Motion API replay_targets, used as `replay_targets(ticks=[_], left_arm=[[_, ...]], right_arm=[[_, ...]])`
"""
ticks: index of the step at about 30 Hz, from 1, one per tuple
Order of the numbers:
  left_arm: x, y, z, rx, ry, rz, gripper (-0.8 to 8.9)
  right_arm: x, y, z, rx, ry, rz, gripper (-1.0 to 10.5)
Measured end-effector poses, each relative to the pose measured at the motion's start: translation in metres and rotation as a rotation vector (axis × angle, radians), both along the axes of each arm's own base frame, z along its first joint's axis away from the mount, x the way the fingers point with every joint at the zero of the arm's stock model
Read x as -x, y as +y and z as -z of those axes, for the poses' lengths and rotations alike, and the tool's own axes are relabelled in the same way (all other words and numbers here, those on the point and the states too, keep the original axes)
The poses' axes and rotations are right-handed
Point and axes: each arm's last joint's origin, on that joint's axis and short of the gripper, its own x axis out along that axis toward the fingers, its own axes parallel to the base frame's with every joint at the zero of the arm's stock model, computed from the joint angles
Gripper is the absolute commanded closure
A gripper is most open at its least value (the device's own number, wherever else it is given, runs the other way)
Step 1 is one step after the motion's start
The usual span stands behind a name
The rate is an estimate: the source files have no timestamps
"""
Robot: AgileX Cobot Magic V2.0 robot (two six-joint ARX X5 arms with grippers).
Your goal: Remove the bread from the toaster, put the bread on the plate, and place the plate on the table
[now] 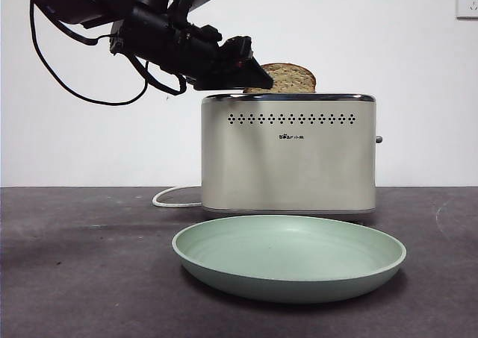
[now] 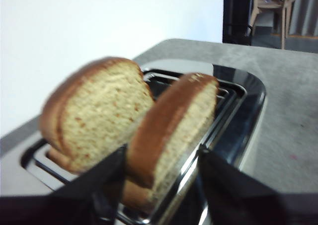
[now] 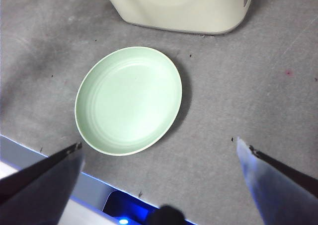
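Two bread slices in toaster, left end effector jaws apart straddling one

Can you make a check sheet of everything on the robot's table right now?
Surface: dark grey table, faint scuffs.
Job's things: two slices of bread stand in the toaster; green plate lies bare in front of it.
Clutter: nothing seen.
Hands: left hand open, jaws either side of one slice at the toaster top; right hand open, above the plate, holding nothing.
Cables: white cord behind the toaster; black arm cables hang above.
Surroundings: white wall, wall socket.
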Motion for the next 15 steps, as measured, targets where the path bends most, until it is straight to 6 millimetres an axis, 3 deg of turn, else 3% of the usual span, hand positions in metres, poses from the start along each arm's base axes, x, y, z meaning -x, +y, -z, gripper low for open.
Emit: replay_targets(ticks=[3,15], left_arm=[[-0.0006,0.0000,-0.0024,0.023,-0.010,-0.007,8.25],[-0.0021,-0.0011,-0.0084,0.043,-0.012,-0.007,8.22]], right_arm=[[0.0003,0.0000,0.0003,0.000,0.004,0.000,3.8],[0.0011,-0.0001,0.0010,0.002,0.016,0.000,3.8]])
